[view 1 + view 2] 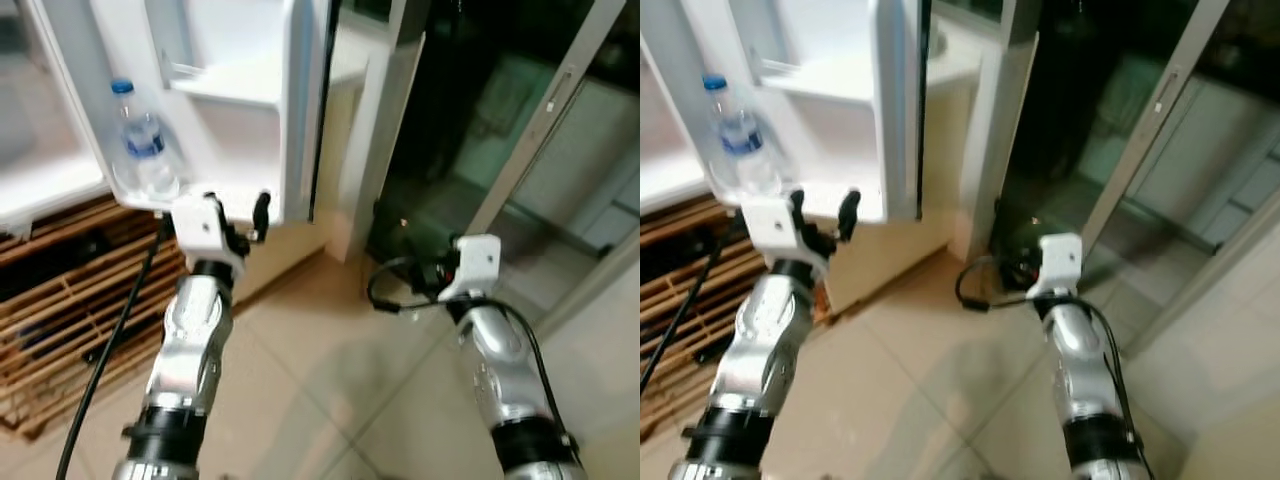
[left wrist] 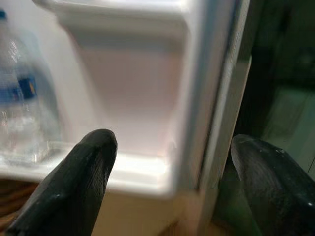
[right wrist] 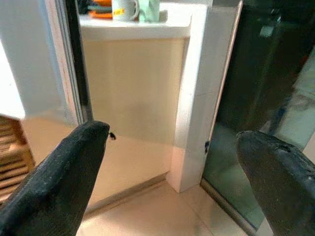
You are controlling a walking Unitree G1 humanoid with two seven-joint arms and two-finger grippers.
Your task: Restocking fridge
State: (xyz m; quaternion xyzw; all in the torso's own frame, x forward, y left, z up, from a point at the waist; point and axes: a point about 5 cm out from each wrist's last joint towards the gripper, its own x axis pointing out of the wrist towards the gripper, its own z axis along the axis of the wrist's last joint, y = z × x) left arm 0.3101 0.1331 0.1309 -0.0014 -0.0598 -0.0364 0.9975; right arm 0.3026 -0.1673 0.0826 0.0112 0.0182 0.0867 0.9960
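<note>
Left gripper [image 1: 236,212] raised at fridge door [image 1: 250,100], fingers spread; right gripper [image 3: 172,162] fingers spread.

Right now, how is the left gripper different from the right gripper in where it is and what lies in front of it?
The left gripper is raised at the bottom edge of the open fridge door, near the water bottle in its door shelf; the right gripper is held lower, apart from the door. The left gripper faces the door shelf; the right gripper faces a beige cabinet and dark glass door. Both are open and hold nothing.
</note>
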